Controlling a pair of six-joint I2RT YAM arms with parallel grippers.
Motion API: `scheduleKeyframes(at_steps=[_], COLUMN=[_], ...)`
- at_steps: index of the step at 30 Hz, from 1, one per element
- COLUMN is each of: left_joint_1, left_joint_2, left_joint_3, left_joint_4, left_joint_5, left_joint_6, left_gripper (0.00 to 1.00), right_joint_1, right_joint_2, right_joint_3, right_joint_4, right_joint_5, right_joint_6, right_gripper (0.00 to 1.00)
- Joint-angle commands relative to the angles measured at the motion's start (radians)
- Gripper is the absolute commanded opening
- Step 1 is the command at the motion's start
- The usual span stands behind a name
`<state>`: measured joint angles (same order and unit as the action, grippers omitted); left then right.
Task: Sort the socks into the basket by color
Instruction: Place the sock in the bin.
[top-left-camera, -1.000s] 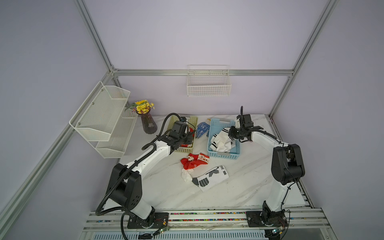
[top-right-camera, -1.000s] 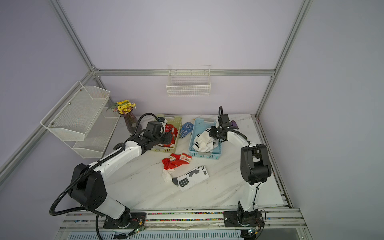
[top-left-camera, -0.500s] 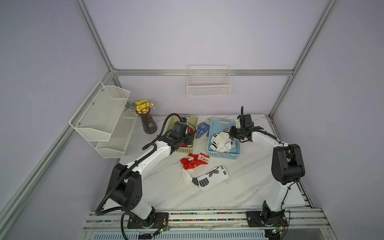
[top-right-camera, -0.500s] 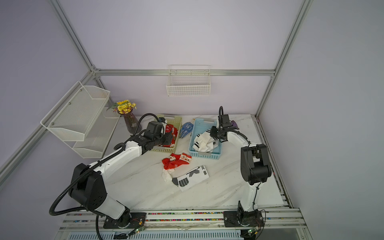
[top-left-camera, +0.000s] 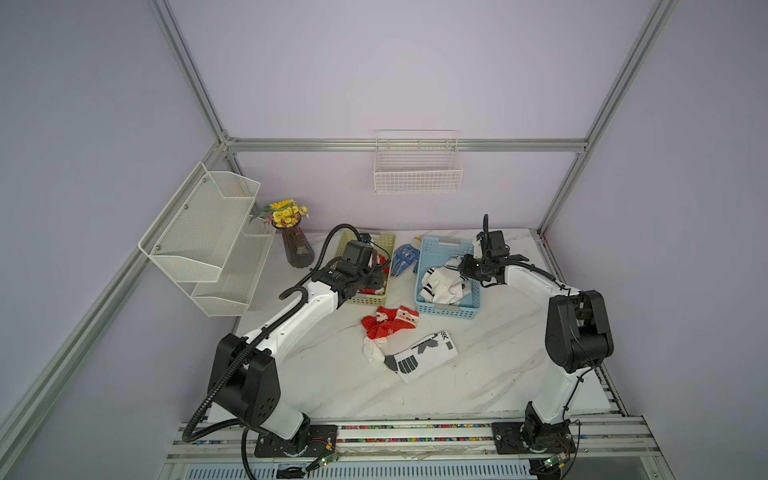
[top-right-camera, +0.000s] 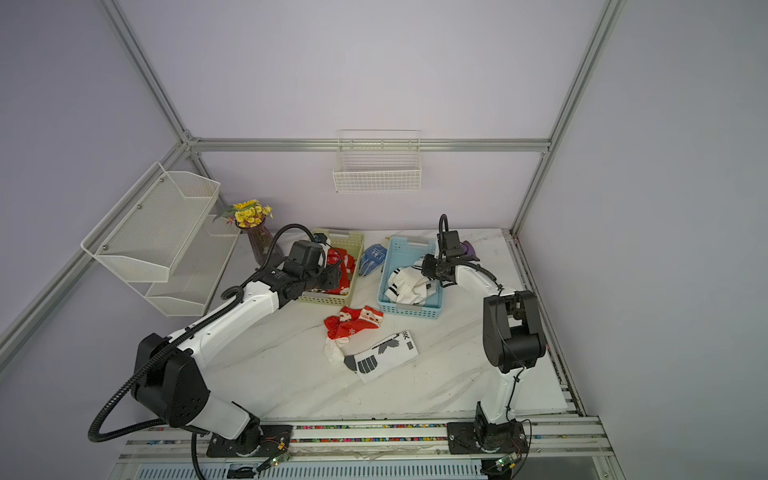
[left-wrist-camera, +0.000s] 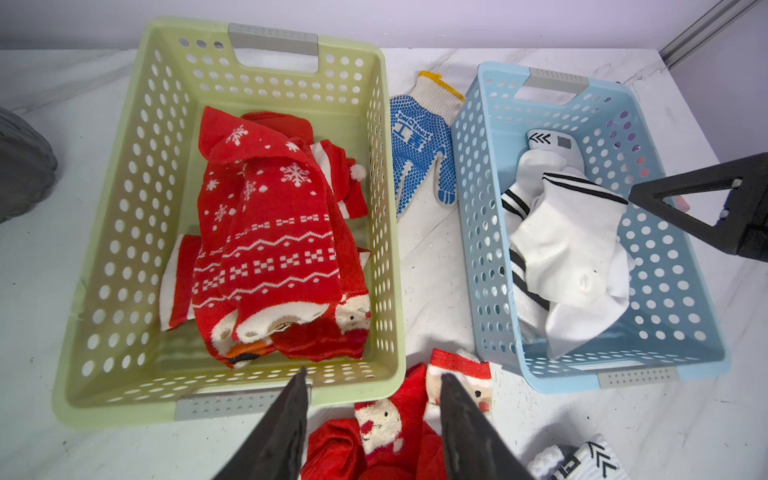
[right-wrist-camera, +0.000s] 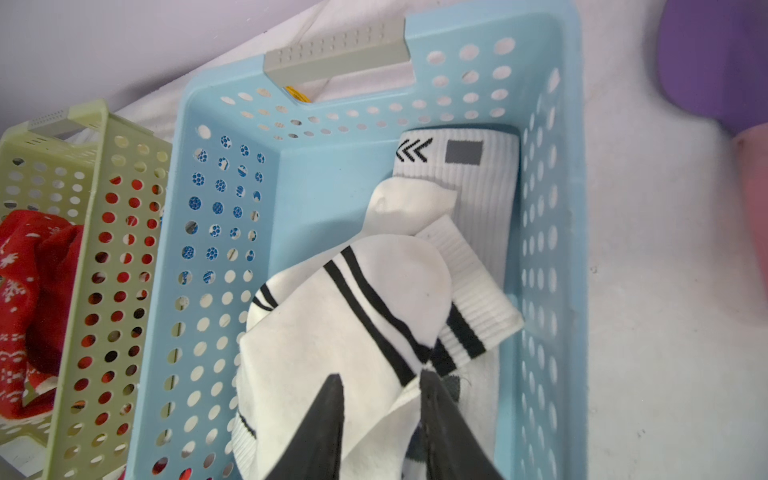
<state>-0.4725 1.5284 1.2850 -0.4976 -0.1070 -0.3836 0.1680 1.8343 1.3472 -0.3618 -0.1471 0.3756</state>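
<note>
Left gripper (left-wrist-camera: 374, 376) stands open, empty, over the green basket (left-wrist-camera: 386, 208) of red socks (left-wrist-camera: 266, 232); loose red socks (top-left-camera: 388, 326) and one white sock (top-left-camera: 424, 355) lie before it. Right gripper (right-wrist-camera: 381, 376) hangs parted over white socks (right-wrist-camera: 353, 311) in the blue basket (right-wrist-camera: 232, 104). Next, I think, left must fetch the loose red ones.

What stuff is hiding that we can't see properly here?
Purple thing: right wrist view, blurred, cut by the edge.
Red socks: left wrist view, top ones bury the rest.
Glove: right wrist view, blue basket wall hides most.
Vase: left wrist view, cut by edge.
</note>
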Motion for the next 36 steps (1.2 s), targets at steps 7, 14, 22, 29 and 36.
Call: scheduleKeyframes(at_steps=[7, 14, 22, 29, 36], left_joint_1=[-0.017, -0.067, -0.155, -0.216, -0.269], left_joint_2=[-0.152, -0.237, -0.348, -0.428, -0.416], left_joint_3=[-0.002, -0.098, -0.185, -0.282, -0.324], left_joint_4=[-0.127, -0.191, -0.285, -0.316, -0.32], left_joint_5=[-0.028, -0.05, -0.133, -0.16, -0.168], left_joint_6=[-0.03, -0.087, -0.187, -0.283, -0.333], left_gripper=[0.51, 0.51, 0.52, 0.52, 0.52], right_joint_1=[-0.005, 0.005, 0.047, 0.145, 0.215], right_joint_2=[-0.137, -0.188, -0.231, -0.254, -0.277], right_joint_3=[-0.064, -0.097, -0.137, -0.125, -0.125], right_joint_4=[0.01, -0.021, -0.024, -0.051, -0.065], right_joint_5=[-0.034, -0.05, -0.054, -0.012, 0.014], right_joint_6=[0.007, 0.0, -0.003, -0.007, 0.012], right_gripper=[0.35, 0.35, 0.36, 0.36, 0.36])
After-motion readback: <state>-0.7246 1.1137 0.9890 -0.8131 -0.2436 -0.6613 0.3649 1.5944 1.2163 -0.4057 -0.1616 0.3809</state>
